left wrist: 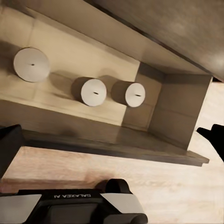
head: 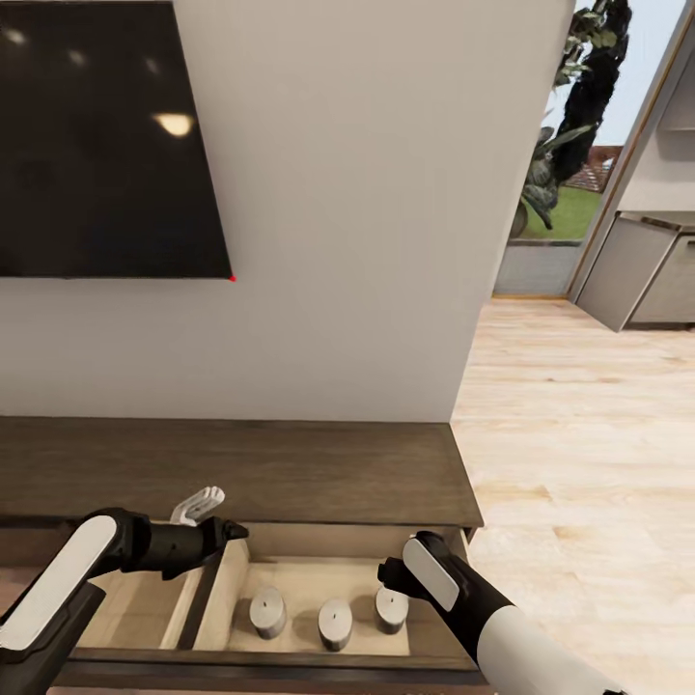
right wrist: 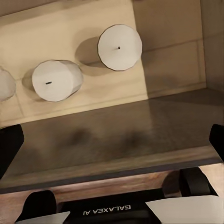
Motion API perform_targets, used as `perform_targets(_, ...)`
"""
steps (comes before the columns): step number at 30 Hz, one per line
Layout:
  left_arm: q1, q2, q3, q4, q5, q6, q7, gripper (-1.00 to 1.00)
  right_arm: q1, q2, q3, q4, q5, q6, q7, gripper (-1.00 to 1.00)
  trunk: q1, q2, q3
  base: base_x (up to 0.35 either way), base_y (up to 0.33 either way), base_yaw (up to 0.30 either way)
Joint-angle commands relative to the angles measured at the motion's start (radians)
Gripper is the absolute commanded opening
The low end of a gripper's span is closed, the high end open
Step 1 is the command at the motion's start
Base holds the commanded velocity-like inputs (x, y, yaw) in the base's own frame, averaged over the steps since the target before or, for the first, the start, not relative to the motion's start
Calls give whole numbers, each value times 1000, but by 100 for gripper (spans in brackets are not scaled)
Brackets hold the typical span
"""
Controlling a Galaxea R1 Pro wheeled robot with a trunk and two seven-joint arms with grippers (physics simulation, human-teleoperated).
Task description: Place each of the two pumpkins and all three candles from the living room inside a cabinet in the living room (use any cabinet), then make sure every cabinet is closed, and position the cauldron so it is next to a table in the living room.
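right end effector [head: 386, 577] over 3 candles [head: 335, 624] (open cabinet [head: 290, 473]).

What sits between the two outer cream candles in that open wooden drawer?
A third short cream candle stands between the left candle and the right candle, all upright in a row on the pale drawer floor of the dark brown wood-grain cabinet, clearest in the head view.

"GALAXEA AI", upside down, on the robot's dark body panel [left wrist: 70, 197] in both wrist views.
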Motion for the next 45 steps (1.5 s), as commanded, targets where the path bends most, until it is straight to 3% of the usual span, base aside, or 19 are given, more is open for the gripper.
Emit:
perform_targets(1, -1, -2, -1, -2, 6, 0, 22, 100, -1, -1, 4, -1, -8, 1, -8, 100, -4, 7, 2, -8, 0, 0)
perform_targets(18, -1, -6, 2, -2, 1, 0, 46, 100, 0, -1, 4, -1, -8, 1, -8, 100, -69, 126, 56, -193, 0, 0)
perform_targets(30, -1, -6, 2, -3, 1, 0, 46, 100, 0, -1, 3, -2, -8, 1, -10, 100, -115, 210, 93, -39, 0, 0)
perform_targets(45, -1, -6, 2, -3, 1, 0, 46, 100, -1, -1, 3, -1, -8, 1, -8, 100, -173, 315, 140, -305, 0, 0)
